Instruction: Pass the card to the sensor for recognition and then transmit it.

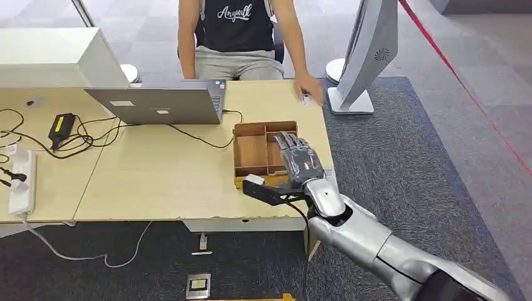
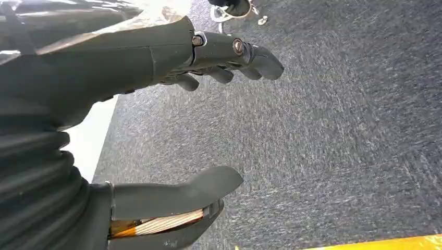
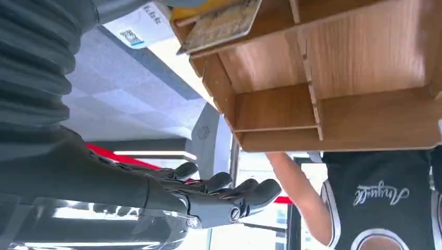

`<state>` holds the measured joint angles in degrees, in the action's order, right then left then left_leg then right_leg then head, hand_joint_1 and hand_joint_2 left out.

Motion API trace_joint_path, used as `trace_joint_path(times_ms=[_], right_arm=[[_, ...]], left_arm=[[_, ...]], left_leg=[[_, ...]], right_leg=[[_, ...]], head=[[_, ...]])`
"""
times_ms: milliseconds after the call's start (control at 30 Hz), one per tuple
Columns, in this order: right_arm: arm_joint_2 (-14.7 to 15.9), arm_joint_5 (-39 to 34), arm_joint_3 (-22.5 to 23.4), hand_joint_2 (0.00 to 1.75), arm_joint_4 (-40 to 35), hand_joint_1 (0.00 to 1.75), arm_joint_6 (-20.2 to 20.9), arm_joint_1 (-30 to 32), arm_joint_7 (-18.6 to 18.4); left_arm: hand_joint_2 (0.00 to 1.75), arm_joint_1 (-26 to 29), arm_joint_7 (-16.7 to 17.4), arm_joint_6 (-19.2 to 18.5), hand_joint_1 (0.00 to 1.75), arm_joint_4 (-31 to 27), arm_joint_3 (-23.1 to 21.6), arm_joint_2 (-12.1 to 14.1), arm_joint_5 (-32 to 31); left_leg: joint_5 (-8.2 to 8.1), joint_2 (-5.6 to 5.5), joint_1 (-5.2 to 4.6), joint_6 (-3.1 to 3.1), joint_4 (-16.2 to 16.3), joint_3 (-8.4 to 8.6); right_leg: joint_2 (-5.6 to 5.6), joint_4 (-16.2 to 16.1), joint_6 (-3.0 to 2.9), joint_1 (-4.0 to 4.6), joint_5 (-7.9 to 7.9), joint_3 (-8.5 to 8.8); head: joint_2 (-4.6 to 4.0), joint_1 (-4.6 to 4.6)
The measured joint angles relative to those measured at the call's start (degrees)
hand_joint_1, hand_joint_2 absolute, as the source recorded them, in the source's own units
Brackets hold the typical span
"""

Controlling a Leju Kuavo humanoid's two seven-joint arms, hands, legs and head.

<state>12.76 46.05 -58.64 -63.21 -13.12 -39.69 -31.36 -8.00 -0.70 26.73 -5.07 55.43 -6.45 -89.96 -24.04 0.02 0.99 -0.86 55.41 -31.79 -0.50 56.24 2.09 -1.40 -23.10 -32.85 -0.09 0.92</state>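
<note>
A: What is nearest to the robot?

B: The right arm comes in from below. The right hand (image 1: 300, 164) is over the near right part of the wooden tray (image 1: 251, 149), fingers stretched and apart, thumb out to the side. It holds nothing.

A: And the card?

B: In the right wrist view, a card (image 3: 221, 23) lies tilted in one corner compartment of the tray, leaning on the wall. The hand is near it but apart from it. From the head view I cannot tell the card, because the hand covers that part.

A: The left hand?

B: The left hand (image 2: 172, 130) hangs over the grey carpet (image 2: 333, 146), fingers apart, thumb separate, nothing in it.

A: What is farther?

B: Beyond the tray, on the table (image 1: 163, 182), an open laptop (image 1: 160, 103) with cables beside. At the far edge a person (image 1: 238, 31) sits, one hand (image 1: 308, 88) resting on the table corner, near a white stand (image 1: 364, 56) on the floor.
</note>
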Motion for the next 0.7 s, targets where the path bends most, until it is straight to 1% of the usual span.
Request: trace_joint_path(times_ms=[100,200,367,700], right_arm=[[-0.59,0.90,0.26,1.75,2.12,0.00,-1.42,-0.51,0.02],[-1.53,0.81,0.98,1.75,7.25,0.00,-2.56,-1.15,0.02],[-2.12,0.22,1.29,1.75,8.74,0.00,-2.42,-1.17,0.44],[-3.78,-0.96,1.25,1.75,11.12,0.00,-1.59,-1.25,2.34]], left_arm=[[1.75,0.01,0.17,-0.15,0.00,0.00,-0.04,0.00,0.00],[1.75,-0.07,0.68,-0.37,0.00,0.00,-0.66,-0.02,-0.02],[1.75,-0.08,0.81,-0.50,0.00,0.00,-1.40,-0.02,0.04],[1.75,0.06,0.66,-0.17,0.00,0.00,-1.42,-0.15,0.28]], left_leg=[[0.00,0.00,0.00,0.00,0.00,0.00],[0.00,0.00,0.00,0.00,0.00,0.01],[0.00,0.00,0.00,0.00,0.00,0.01],[0.00,0.00,0.00,0.00,0.00,0.00]], right_leg=[[0.00,0.00,0.00,0.00,0.00,0.00],[0.00,-0.01,0.00,0.00,0.00,-0.01],[0.00,0.00,0.00,0.00,0.00,0.00],[0.00,0.00,0.00,0.00,0.00,0.00]], head=[[0.00,-0.02],[0.00,0.00],[0.00,-0.02],[0.02,0.00]])
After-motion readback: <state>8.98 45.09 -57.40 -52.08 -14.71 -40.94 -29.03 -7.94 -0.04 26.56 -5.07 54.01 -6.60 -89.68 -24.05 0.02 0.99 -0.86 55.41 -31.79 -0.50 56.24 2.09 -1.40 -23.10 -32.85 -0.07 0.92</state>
